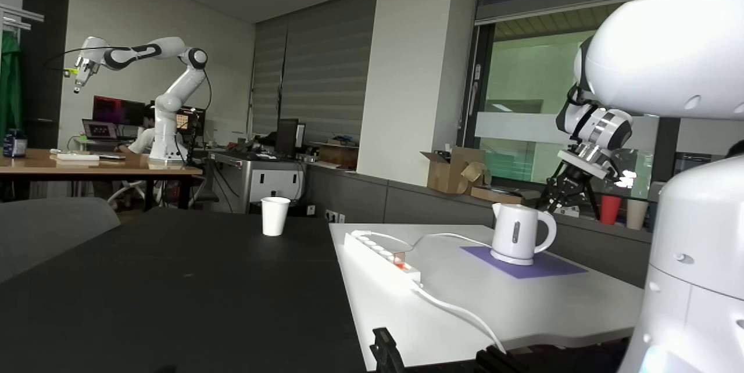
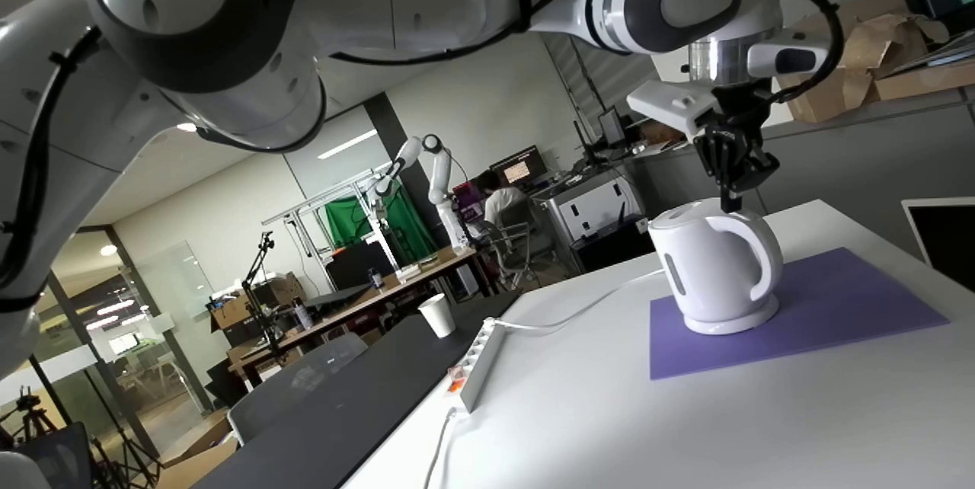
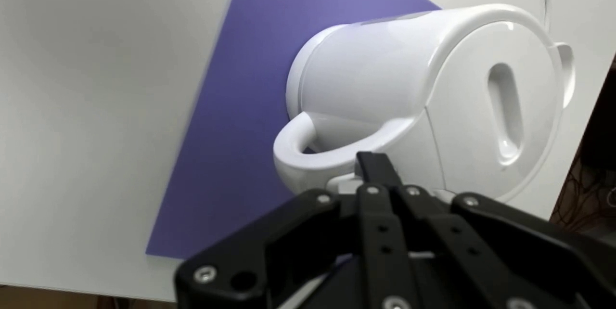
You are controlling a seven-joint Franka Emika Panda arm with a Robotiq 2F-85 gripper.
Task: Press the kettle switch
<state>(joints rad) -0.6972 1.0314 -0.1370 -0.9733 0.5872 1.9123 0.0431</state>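
At the left of the white table [image 2: 579, 413], in an exterior view, you can see the power strip [image 2: 481, 367], which you likely don't need to touch. Next comes the kettle [image 2: 708, 268], standing up, with the purple mat [image 2: 853, 306] under it and out to its right. Getting there looks done, because your claw [image 2: 731, 203] is right at the kettle's top, with the whole round body below it. What seems left is the push, and then backing off. No glow shows on the kettle, so you can't tell if it is on.

Look at the wrist view now, going left to right. After the mat you find the kettle's loop handle [image 3: 313, 164]. Next to that is a small pale tab [image 3: 349, 186], most likely the switch. Your claw's tip is just beside it and hides some of it, so you can't tell if they touch. The two fingers [image 3: 374, 169] are squeezed together with nothing between them, which is good for poking. Over to the right is the lid [image 3: 481, 107], past your tip, so your aim is on the handle side. Push gently, or the kettle might slide or tip.
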